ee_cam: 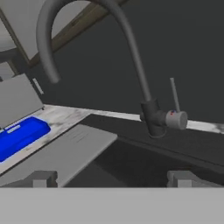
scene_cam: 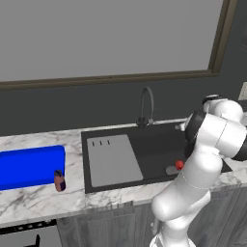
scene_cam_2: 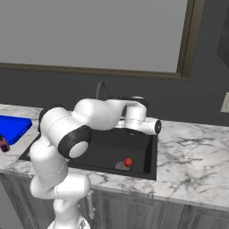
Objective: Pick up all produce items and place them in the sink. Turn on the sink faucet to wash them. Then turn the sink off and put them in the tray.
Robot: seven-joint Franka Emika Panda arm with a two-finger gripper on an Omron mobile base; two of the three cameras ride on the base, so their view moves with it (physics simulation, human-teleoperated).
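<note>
A small red produce ball [scene_cam: 179,164] [scene_cam_2: 128,162] lies on the floor of the black sink [scene_cam: 154,144] [scene_cam_2: 107,150], right beside the round grey drain [scene_cam: 171,170]. The dark gooseneck sink faucet [scene_cam: 146,106] [ee_cam: 148,109] stands at the basin's back edge, its thin lever [ee_cam: 175,94] pointing up. My gripper [ee_cam: 116,179] is open and holds nothing. It hovers over the basin, facing the faucet base at close range. The blue tray [scene_cam: 31,166] [ee_cam: 19,133] rests on the counter left of the sink.
A grey drainboard panel [scene_cam: 113,159] covers the sink's left part. A small brown-red cylinder [scene_cam: 60,182] stands at the tray's near right corner. Marble counter [scene_cam_2: 192,147] stretches right of the sink. A dark wall with a framed window rises behind.
</note>
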